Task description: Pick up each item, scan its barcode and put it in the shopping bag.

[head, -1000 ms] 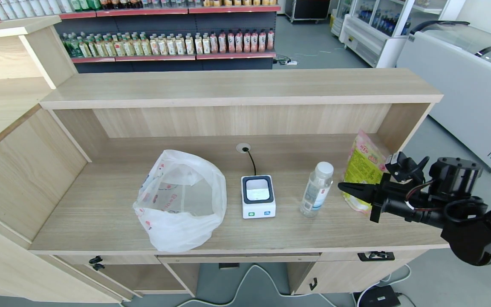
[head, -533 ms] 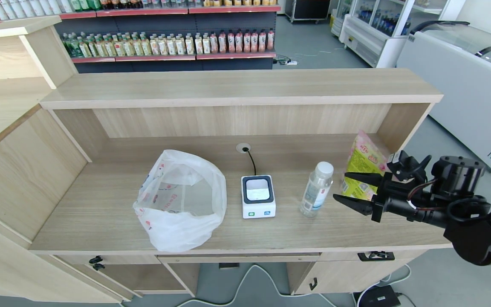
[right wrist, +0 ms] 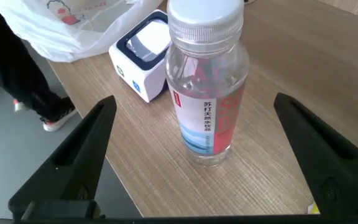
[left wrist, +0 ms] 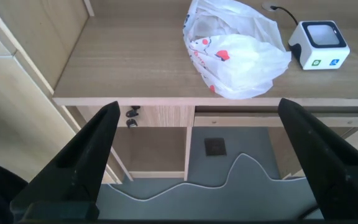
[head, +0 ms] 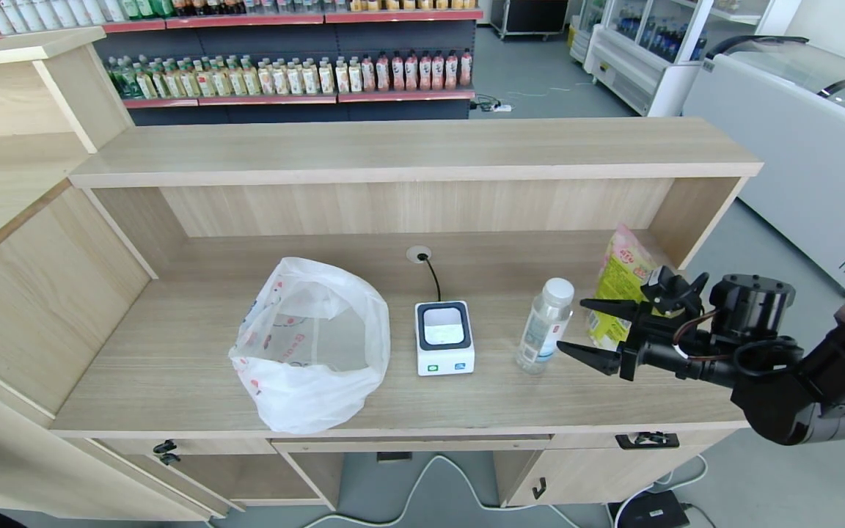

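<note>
- The shopping bag (head: 310, 345) is sitting open-mouthed on the bench (head: 173, 367), at the scanner's (head: 444, 338) 9 o'clock.
- A capped bottle (head: 544, 325) of clear liquid is standing at its 3 o'clock.
- The right gripper (head: 573, 325) is hovering beside the bottle with its jaws released; the left gripper's (left wrist: 197, 104) jaws are likewise gaping.
</note>
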You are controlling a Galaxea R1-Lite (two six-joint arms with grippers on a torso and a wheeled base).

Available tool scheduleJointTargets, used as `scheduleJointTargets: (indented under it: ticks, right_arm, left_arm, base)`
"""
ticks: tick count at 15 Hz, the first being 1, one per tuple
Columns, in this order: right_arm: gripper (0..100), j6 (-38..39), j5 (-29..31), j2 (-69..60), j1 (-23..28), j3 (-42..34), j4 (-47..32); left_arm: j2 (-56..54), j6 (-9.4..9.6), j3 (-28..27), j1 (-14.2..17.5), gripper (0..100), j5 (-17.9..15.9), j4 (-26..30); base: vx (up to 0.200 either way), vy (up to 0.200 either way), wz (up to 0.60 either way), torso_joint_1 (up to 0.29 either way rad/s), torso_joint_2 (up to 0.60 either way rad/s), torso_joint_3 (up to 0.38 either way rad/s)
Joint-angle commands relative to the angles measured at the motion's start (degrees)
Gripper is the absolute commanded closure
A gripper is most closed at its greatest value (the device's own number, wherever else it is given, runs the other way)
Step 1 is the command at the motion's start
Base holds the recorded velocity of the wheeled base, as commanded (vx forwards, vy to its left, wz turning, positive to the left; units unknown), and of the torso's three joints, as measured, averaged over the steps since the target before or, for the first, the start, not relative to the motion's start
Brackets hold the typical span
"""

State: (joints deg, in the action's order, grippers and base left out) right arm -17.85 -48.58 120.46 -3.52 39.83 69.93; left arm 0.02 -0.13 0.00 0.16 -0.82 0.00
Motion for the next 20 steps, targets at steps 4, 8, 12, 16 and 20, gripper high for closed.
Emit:
scheduleJointTargets:
  ticks: [4,8,12,16,20]
  right_arm:
    - [0,0.44,-4.24,4.88,-0.52,3.85,0.21]
    - [0,0.97,-5.74,7.07,-0.78,6.84,0.12]
    - [0,1.15,-7.41,8.92,-1.22,10.27,0.12]
    - [0,2.29,-7.49,10.94,-2.54,13.44,0.30]
    - [0,2.47,-7.49,12.35,-3.24,15.10,0.21]
  left_arm:
    - [-0.02,-0.04,0.00,0.02,0,0.03,0.00]
    - [-0.02,-0.04,0.00,0.02,0,0.03,0.00]
    - [-0.02,-0.04,0.00,0.02,0,-0.06,0.00]
    - [-0.02,0.05,0.00,0.02,0,0.03,0.00]
    - [-0.02,-0.04,0.00,0.02,0,-0.06,0.00]
  base:
    - [0.000,0.000,0.00,0.000,0.00,0.000]
    - [0.000,0.000,0.00,0.000,0.00,0.000]
    - [0.000,0.000,0.00,0.000,0.00,0.000]
    - [0.000,0.000,0.00,0.000,0.00,0.000]
    - [0.000,0.000,0.00,0.000,0.00,0.000]
